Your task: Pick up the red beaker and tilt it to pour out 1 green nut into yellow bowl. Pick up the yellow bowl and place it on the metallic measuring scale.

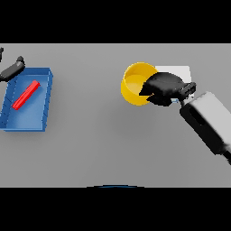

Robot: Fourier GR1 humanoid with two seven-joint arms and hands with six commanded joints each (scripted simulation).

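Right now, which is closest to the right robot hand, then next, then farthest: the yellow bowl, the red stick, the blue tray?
From the right robot hand:
1. Yellow bowl, touching it, on its left side.
2. Blue tray, far across at the table's left.
3. Red stick, inside the tray, a little farther.

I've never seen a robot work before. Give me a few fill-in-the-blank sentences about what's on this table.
1. The right robot hand grips a bowl coloured ____.
2. The red beaker lies inside a ____ tray.
3. The tray sits on the table's ____ side.
4. The pale scale shows just ____ the right robot hand.

Missing words: yellow; blue; left; behind
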